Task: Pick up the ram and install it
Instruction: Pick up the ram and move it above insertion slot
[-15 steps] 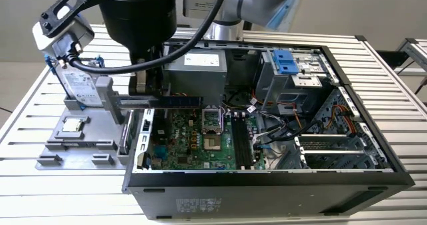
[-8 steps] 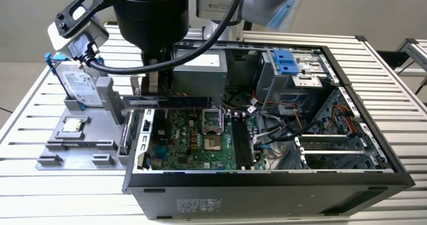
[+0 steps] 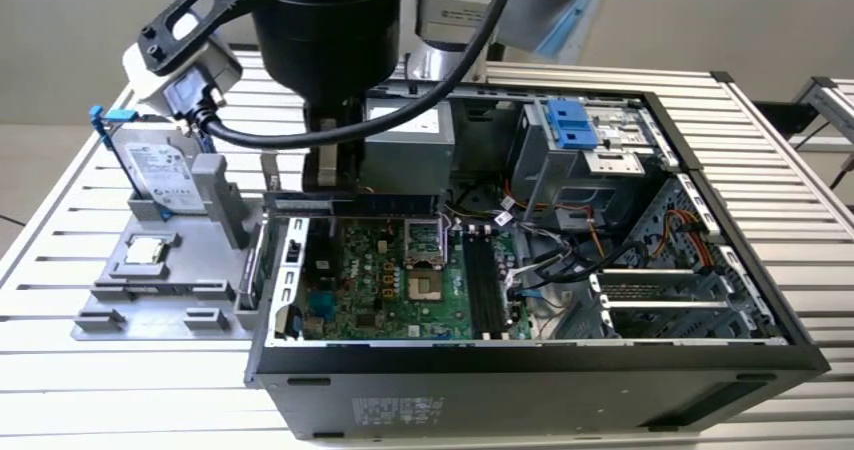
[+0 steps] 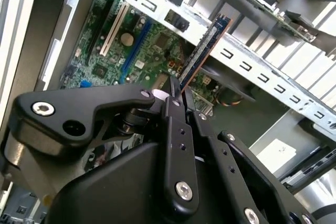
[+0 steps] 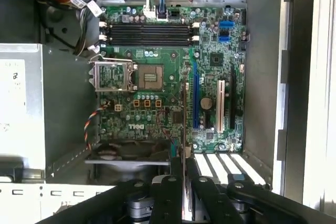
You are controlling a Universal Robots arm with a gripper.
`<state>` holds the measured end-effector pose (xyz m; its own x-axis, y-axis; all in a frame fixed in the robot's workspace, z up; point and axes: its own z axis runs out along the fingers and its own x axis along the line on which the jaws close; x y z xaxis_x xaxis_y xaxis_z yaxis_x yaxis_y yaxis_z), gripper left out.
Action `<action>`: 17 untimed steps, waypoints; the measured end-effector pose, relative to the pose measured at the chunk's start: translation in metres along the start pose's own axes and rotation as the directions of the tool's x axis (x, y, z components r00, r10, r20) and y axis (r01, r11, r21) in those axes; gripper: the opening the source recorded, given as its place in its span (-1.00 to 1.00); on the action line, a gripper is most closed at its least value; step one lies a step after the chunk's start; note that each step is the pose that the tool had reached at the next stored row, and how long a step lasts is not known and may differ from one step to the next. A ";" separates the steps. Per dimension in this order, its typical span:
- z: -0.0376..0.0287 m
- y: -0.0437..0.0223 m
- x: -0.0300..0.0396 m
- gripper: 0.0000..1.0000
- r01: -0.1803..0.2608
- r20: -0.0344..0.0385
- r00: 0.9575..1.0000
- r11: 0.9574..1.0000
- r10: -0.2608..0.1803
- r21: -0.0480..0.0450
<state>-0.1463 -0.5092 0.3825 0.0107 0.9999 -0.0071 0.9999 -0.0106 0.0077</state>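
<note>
Closest to the lens in both wrist views, the gripper (image 4: 176,98) was clamped on the ram (image 4: 203,51). Its black fingers (image 4: 173,129) were pressed against the two faces of the stick near the middle of its length. In the second wrist view the ram reached out past the fingertips, dark, with a copper-coloured strip along one long edge. In the first wrist view it showed edge-on as a thin line.

The stick hung clear above the motherboard (image 5: 168,98), touching nothing but the fingers. In the first wrist view it lined up between the processor socket (image 5: 147,77) and a long blue expansion slot (image 5: 196,93). The black memory slots (image 5: 149,31) ran along the opposite edge of the board, well apart from the ram.

In the exterior view the ram was level under the arm. It sat over the left part of the open computer case (image 3: 534,370), just in front of the power supply (image 3: 400,140).

The case lay on its side on a slotted metal table (image 3: 107,400). A grey fixture (image 3: 107,310) sat beside the case, toward the table's edge at the exterior view's left. It carried an upright hard drive (image 3: 160,175) and a small square processor chip (image 3: 144,253).
</note>
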 end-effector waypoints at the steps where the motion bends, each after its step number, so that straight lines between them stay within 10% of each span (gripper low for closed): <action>1: 0.0001 0.0024 0.0000 -1.00 0.000 0.000 1.000 1.000 0.000 0.000; 17: 0.0003 0.0318 0.0003 -1.00 0.000 0.000 1.000 1.000 0.000 0.000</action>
<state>-0.1145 -0.5092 0.3825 0.0106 0.9999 -0.0070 0.9999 -0.0106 0.0078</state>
